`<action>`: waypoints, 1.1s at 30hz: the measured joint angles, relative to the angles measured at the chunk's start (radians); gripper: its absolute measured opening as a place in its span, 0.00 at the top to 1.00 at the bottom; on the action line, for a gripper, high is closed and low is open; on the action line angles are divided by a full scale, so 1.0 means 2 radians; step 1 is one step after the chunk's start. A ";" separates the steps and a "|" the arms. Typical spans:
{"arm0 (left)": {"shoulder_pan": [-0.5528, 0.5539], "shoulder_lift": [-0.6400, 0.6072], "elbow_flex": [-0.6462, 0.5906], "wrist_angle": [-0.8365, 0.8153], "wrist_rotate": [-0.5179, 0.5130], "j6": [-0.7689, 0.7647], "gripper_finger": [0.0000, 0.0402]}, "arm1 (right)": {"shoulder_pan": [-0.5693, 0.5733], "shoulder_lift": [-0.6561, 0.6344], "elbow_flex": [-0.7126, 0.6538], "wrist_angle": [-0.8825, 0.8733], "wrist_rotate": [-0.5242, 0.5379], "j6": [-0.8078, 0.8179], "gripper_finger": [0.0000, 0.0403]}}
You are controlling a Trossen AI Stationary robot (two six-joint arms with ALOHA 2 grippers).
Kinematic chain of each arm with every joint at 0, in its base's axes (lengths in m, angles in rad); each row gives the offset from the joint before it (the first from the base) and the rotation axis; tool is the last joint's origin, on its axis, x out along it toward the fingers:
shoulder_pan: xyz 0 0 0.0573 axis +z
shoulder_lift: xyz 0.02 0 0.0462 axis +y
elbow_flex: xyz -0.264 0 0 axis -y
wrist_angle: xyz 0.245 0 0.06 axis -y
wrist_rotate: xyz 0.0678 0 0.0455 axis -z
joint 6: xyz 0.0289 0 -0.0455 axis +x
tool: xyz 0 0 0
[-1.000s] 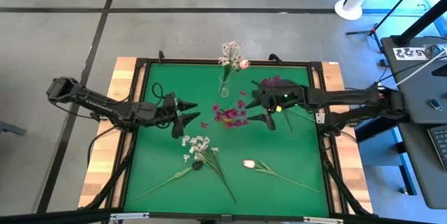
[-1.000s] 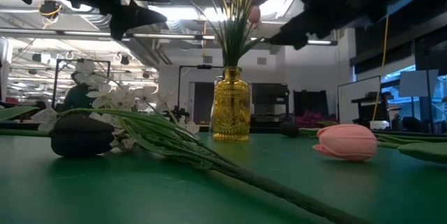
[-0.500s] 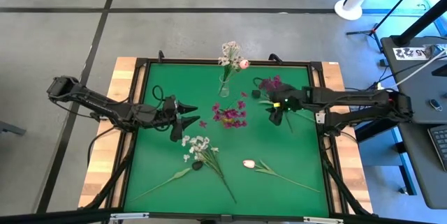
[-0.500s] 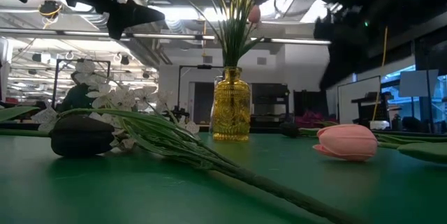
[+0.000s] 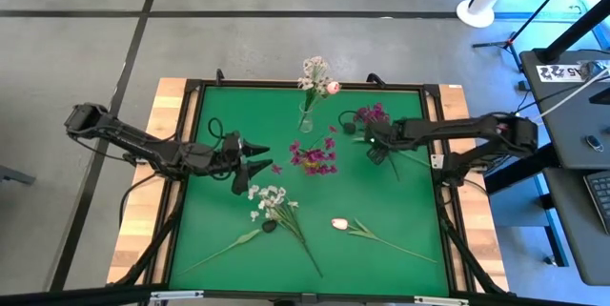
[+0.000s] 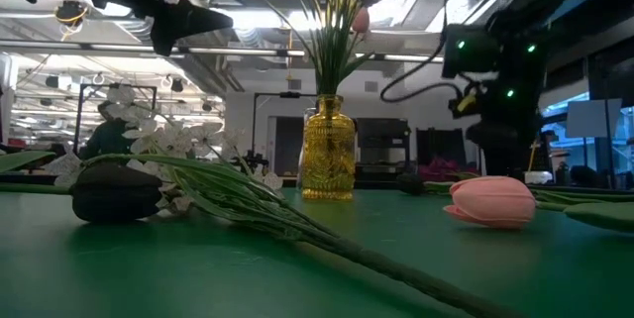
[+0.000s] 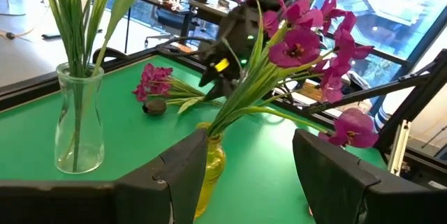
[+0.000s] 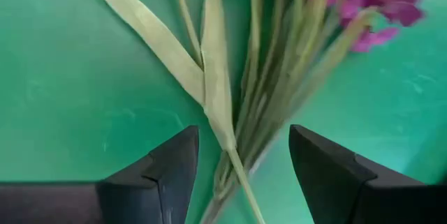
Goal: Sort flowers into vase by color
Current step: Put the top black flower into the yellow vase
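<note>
A magenta flower [image 5: 370, 115] lies flat near the table's right side, its stems [image 8: 279, 77] and long leaves running toward the near edge. My right gripper [image 5: 374, 149] points down over those stems, open, a finger on either side [image 8: 241, 140]. My left gripper [image 5: 255, 156] hovers open left of a yellow vase [image 7: 209, 168] holding magenta flowers [image 5: 313, 156]. A clear glass vase [image 5: 306, 120] holds white and pink flowers. A white spray [image 5: 272, 199] and a pink tulip [image 5: 340, 222] lie on the mat.
The green mat has a black raised frame [image 5: 195, 106] with wooden boards outside it. A dark lump [image 6: 114, 191] sits by the white spray's stem. The tulip's stem [image 5: 400, 246] runs toward the near right corner. Bare mat shows at the near left and far left.
My right gripper has drawn back from the yellow vase toward the table's right edge, tipped from level to pointing down, and come lower over the lying magenta flower's stems. My left arm and the flowers have kept still.
</note>
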 joint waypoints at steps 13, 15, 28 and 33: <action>-0.014 0.000 0.000 -0.005 0.000 -0.004 0.49 | -0.033 0.028 0.000 0.034 -0.039 -0.037 0.45; -0.014 0.000 0.000 -0.005 0.000 -0.004 0.49 | -0.033 0.028 0.000 0.027 -0.039 -0.030 0.45; -0.013 0.000 0.000 -0.005 0.000 -0.005 0.49 | 0.000 0.005 0.037 -0.038 -0.028 0.000 0.45; -0.013 0.000 0.000 -0.004 0.000 -0.005 0.49 | 0.029 0.003 0.054 -0.035 -0.026 -0.002 0.45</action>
